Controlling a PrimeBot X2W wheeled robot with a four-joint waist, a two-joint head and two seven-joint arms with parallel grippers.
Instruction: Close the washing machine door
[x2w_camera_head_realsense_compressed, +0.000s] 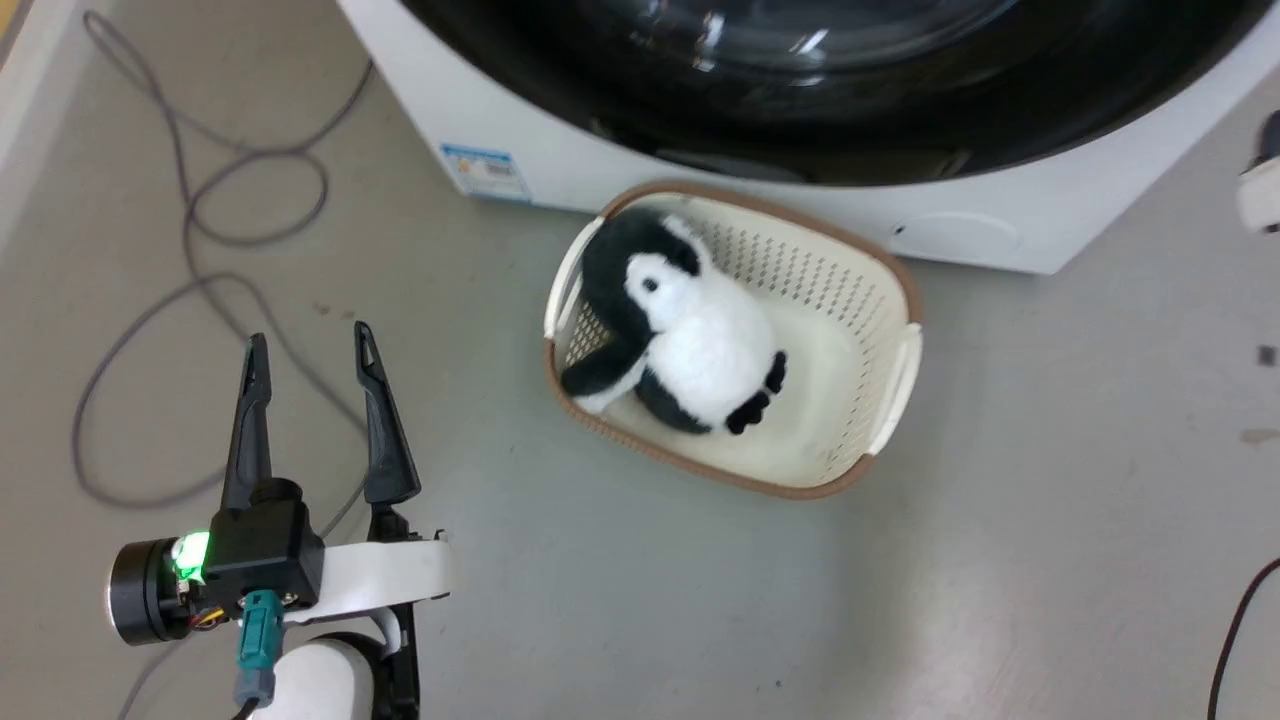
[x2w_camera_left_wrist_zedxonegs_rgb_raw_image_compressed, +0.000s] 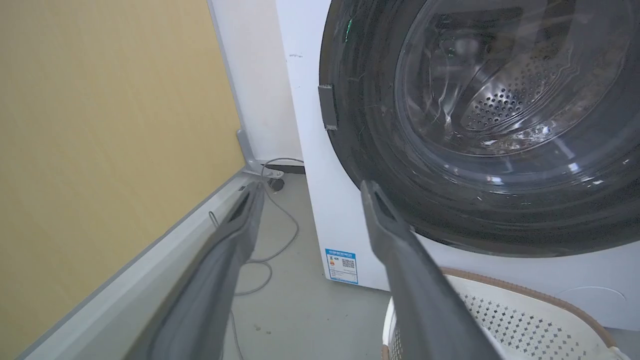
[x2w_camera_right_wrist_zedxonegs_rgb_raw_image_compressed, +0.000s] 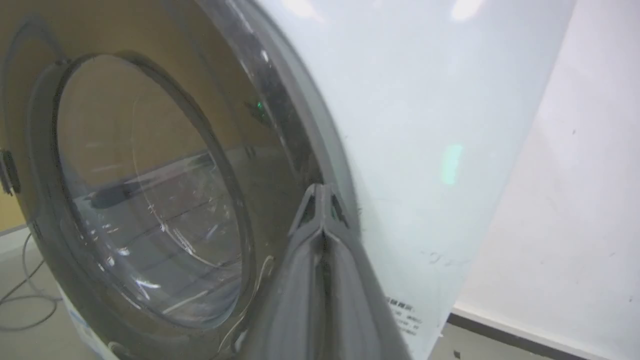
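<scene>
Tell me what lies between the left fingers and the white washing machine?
Head view: grey floor and a thin looping grey cable lie between the left fingers and washing machine.

A smooth grey floor carries a loose grey cable looping at the left, where a yellow wall meets a pale baseboard; a white wall rises at the far end.

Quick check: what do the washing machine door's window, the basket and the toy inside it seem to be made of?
The washing machine door: glossy clear window, glass or hard plastic judging by its sharp reflections; dark shiny rim, likely plastic. The basket: cream moulded plastic with perforated walls. The penguin toy: fuzzy plush fabric.
</scene>
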